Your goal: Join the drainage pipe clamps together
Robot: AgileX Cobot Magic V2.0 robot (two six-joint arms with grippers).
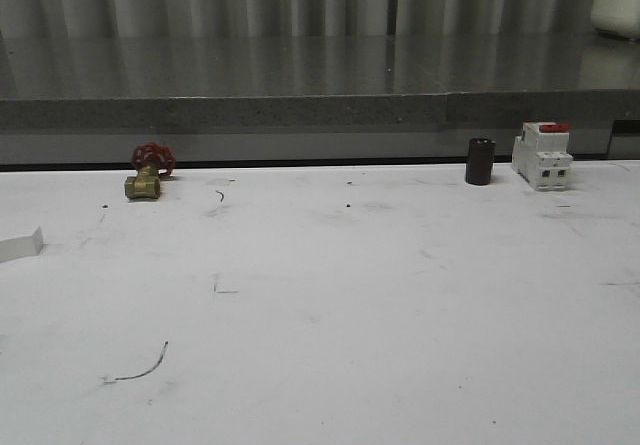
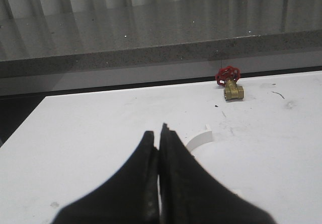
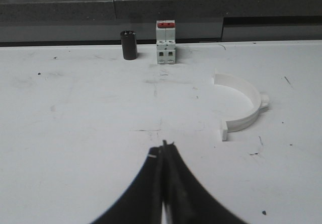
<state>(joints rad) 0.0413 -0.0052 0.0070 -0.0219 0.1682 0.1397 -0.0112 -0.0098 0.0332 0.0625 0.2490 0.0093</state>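
On the white tabletop [image 1: 320, 305], taking the brass valve [image 1: 143, 184] with its red handwheel as our mark, we found one clamp half [image 2: 200, 138] nearer the robot than the valve, lying just beyond our left hand [image 2: 160, 133], whose fingers were pressed together on nothing. Well right of the valve stood a dark cylinder [image 1: 480, 161] and a white breaker [image 1: 541, 155]. The second clamp half [image 3: 241, 105] lay flat nearer than the breaker, apart from our right hand [image 3: 163, 148], likewise closed and empty.
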